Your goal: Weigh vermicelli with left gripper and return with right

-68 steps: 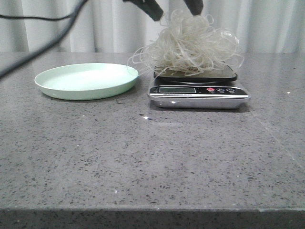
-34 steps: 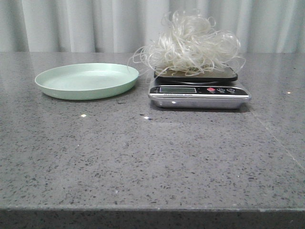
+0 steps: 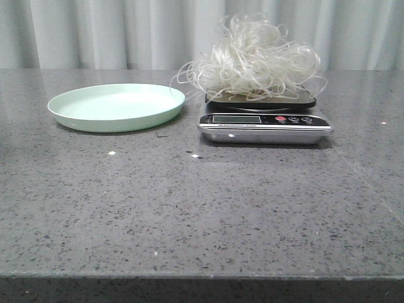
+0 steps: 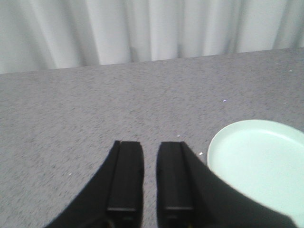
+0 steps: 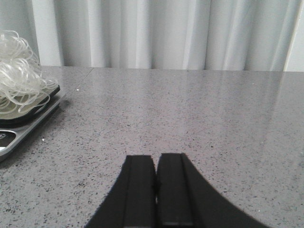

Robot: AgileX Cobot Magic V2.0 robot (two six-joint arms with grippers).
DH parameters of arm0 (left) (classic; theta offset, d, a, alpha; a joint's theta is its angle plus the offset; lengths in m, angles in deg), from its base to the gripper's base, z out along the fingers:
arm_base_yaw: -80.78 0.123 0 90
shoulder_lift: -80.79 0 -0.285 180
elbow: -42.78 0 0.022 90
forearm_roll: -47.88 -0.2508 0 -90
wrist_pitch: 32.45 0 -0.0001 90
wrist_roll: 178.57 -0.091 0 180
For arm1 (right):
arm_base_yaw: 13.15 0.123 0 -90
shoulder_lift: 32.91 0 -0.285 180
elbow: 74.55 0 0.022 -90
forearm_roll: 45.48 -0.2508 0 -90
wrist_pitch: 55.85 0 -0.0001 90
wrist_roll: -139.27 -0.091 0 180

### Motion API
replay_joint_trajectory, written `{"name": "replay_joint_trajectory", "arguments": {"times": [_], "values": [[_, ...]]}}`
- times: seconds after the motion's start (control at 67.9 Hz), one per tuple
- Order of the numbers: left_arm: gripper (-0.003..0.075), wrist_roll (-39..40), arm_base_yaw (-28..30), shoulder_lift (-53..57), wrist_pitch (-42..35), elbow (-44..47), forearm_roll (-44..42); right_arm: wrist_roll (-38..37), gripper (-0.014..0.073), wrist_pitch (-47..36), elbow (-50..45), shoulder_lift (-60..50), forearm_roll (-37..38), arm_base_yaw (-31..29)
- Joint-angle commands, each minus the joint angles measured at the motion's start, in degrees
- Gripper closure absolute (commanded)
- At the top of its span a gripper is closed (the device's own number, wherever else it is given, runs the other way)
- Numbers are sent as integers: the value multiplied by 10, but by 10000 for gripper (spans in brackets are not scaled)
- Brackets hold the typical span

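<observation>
The vermicelli (image 3: 255,60), a fluffy tangle of whitish strands, lies heaped on the dark platform of the silver kitchen scale (image 3: 265,123). No gripper touches it, and neither gripper shows in the front view. My left gripper (image 4: 149,145) hovers over bare table beside the pale green plate (image 4: 261,166), its fingers a narrow gap apart and empty. Shut with nothing in it, my right gripper (image 5: 156,156) sits low over the table, well off to the side of the scale (image 5: 28,118) and the vermicelli (image 5: 19,71).
The empty green plate (image 3: 117,107) sits just left of the scale, with stray strands reaching its rim. White curtains hang behind the grey speckled table (image 3: 202,208).
The left gripper's fingers, a second ago above the vermicelli at the top of the front view, have left that view along with the dark cable. The vermicelli stays on the scale.
</observation>
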Motion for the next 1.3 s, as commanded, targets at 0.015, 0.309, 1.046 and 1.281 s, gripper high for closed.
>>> {"name": "replay_joint_trajectory", "arguments": {"times": [0.015,0.309,1.046,1.281], "values": [[584,-4,4,83,-105,82,-4,3,442,-51,4,-9,0,-3],[584,-5,3,237,-178,259,1,3,442,-89,17,-9,-29,-3],[584,-5,3,273,-224,290,1,7,442,238,601,387,-89,94],[584,-5,3,273,-224,290,1,84,361,264,729,567,-89,235]]}}
